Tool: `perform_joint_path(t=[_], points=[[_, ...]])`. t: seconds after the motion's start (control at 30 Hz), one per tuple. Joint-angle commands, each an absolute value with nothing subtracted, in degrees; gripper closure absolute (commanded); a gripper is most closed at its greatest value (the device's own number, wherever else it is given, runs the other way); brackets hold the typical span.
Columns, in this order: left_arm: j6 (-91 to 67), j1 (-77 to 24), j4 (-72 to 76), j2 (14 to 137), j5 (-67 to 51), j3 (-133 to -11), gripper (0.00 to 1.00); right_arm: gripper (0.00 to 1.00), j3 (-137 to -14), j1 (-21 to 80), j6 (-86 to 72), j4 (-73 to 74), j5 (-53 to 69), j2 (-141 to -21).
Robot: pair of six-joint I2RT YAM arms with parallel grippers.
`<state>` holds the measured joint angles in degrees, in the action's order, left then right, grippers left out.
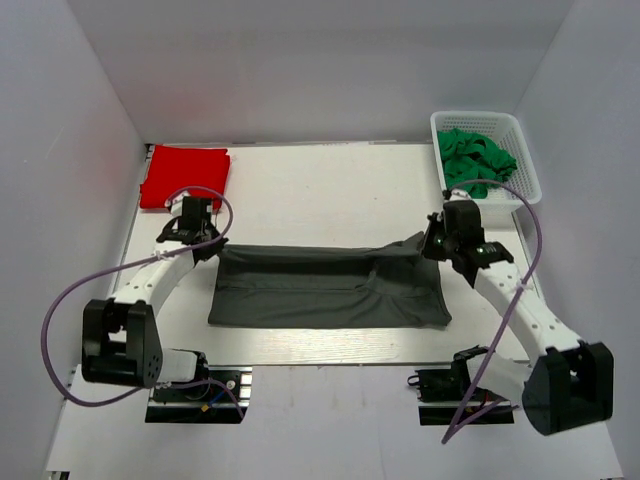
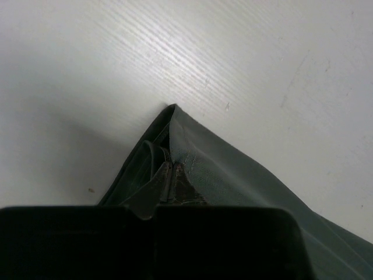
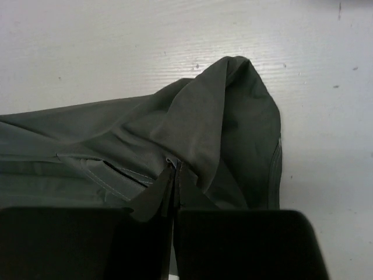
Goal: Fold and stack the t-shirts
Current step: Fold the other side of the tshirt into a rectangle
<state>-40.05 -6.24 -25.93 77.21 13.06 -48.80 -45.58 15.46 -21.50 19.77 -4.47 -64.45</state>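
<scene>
left tool (image 2: 171,176) pinched shut on far-left corner of grey t-shirt (image 1: 330,290) | right tool (image 3: 174,175) clamped on its bunched far-right corner | shirt lies flat mid-table (image 1: 320,190); red t-shirt (image 1: 185,177) folded at far-left corner | you should lift both corners level and taut, then lay the far edge down flat where it is

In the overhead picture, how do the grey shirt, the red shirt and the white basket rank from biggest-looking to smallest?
1. Grey shirt, spread out: clearly largest.
2. White basket.
3. Red shirt, folded: smallest, though not far behind the basket.
</scene>
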Motion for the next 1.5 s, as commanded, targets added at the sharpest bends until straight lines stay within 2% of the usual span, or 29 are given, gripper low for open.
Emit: perform_joint_path(t=[0.0,0.23,0.5,0.53,0.6,0.63,0.67,0.73,0.77,0.87,1.03,1.17,1.37,1.47], points=[[-41.75,-6.42,-27.42,73.22,12.48,-46.85,1.0,1.0,-41.51,15.82,-24.25,23.37,-3.16,-59.52],[-43.59,-6.42,-29.27,70.76,11.26,-42.11,1.0,1.0,-34.64,16.87,-29.79,28.29,-0.79,-50.72],[-47.46,-6.42,-33.38,71.8,14.14,-40.69,1.0,1.0,-24.71,18.11,-32.79,27.95,9.3,-44.74],[-47.98,-6.42,-34.44,72.5,14.15,-41.48,0.98,0.86,-24.44,18.28,-32.87,28.99,9.58,-45.08],[-49.3,-6.42,-36.73,73.29,15.81,-42.53,0.74,0.63,-24.0,18.28,-32.7,31.63,10.28,-46.4],[-49.31,-6.42,-39.35,74.17,15.82,-43.84,0.39,0.51,-23.99,18.54,-32.43,32.25,10.81,-47.19],[-49.92,-6.42,-40.77,74.18,16.78,-44.55,0.23,0.3,-24.17,18.46,-32.17,32.6,11.42,-47.28],[-52.29,-6.42,-46.11,74.88,19.41,-46.92,0.08,0.1,-25.48,18.54,-31.47,34.45,11.43,-46.76],[-53.25,-5.63,-47.88,75.49,20.29,-47.8,0.0,0.1,-27.58,18.46,-30.68,34.89,11.08,-46.41],[-55.28,-5.62,-51.68,75.5,23.37,-51.58,0.0,0.1,-29.7,18.46,-28.75,36.22,8.35,-44.91],[-53.8,-6.23,-51.69,76.03,21.72,-56.95,0.0,0.1,-35.33,18.46,-27.16,29.91,10.19,-50.96],[-48.09,-6.24,-44.94,76.03,12.26,-58.27,0.0,0.1,-37.0,18.46,-25.93,25.76,11.78,-54.4],[-46.23,-7.38,-31.74,78.92,-3.22,-50.11,0.0,0.1,-35.86,18.11,-32.42,25.48,8.44,-59.85],[-46.23,-8.7,-26.38,83.13,-4.75,-47.12,0.0,0.1,-35.42,18.02,-34.01,25.49,6.24,-65.19]])
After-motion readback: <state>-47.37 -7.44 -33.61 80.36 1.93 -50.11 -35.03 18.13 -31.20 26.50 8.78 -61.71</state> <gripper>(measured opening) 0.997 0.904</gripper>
